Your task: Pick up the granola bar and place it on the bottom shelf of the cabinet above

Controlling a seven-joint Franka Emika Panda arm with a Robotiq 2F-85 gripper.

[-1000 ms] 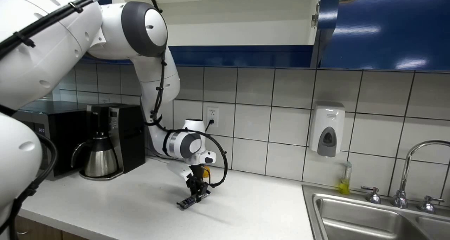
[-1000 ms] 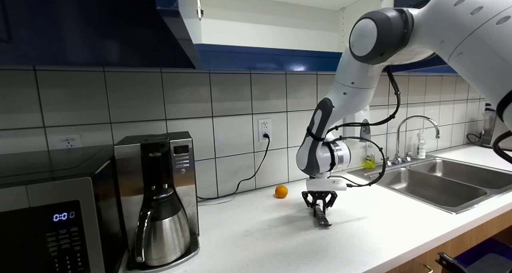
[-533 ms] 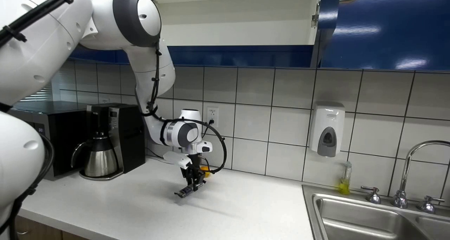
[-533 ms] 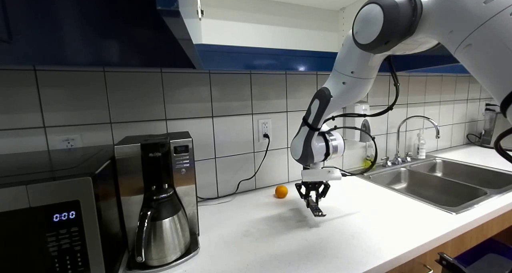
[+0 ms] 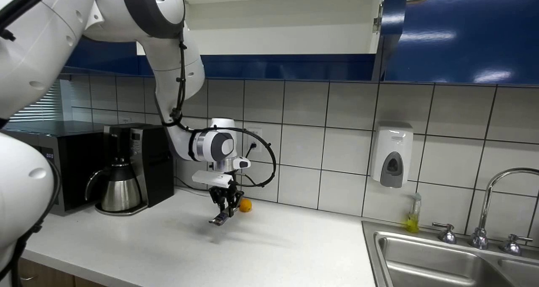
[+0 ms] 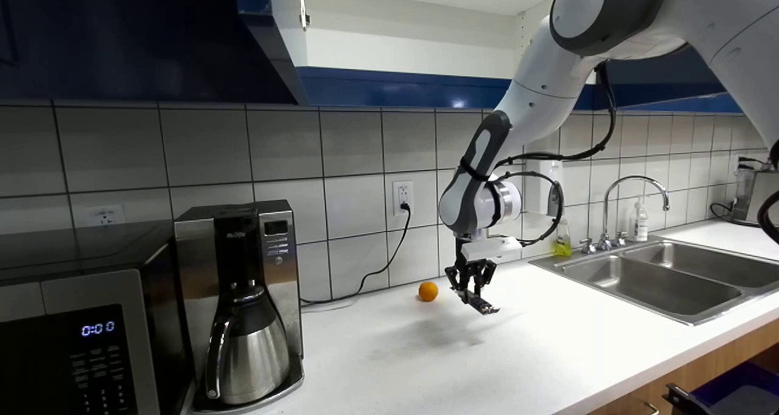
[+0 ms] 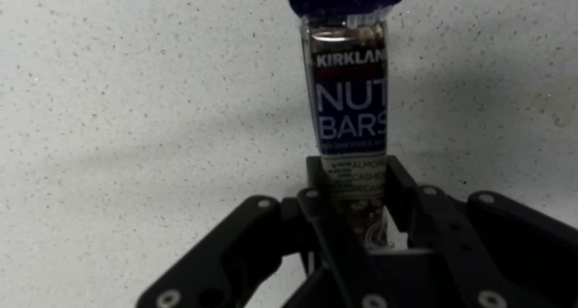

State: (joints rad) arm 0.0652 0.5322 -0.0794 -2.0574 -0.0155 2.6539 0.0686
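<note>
The granola bar (image 7: 350, 100) is a dark blue-wrapped nut bar. My gripper (image 7: 356, 177) is shut across its width, with one finger on each side. In both exterior views the bar (image 5: 220, 219) (image 6: 482, 306) hangs from my gripper (image 5: 226, 211) (image 6: 470, 294) a little above the white counter, its long end sticking out forward and slightly downward. The cabinet (image 5: 286, 66) is open above, with a white interior and blue doors; it also shows in an exterior view (image 6: 414, 88). The bottom shelf's top surface is hidden behind the cabinet's blue lower edge.
An orange ball (image 5: 245, 205) (image 6: 428, 291) lies on the counter near the wall, close to my gripper. A coffee maker (image 6: 283, 293) and a microwave (image 6: 152, 305) stand at one side, a sink (image 5: 421, 257) at the other. An open blue door (image 5: 463, 38) borders the cabinet opening.
My gripper has lifted the granola bar off the counter and moved up, slightly back toward the wall. The wrist has turned a little. The orange ball has not moved.
</note>
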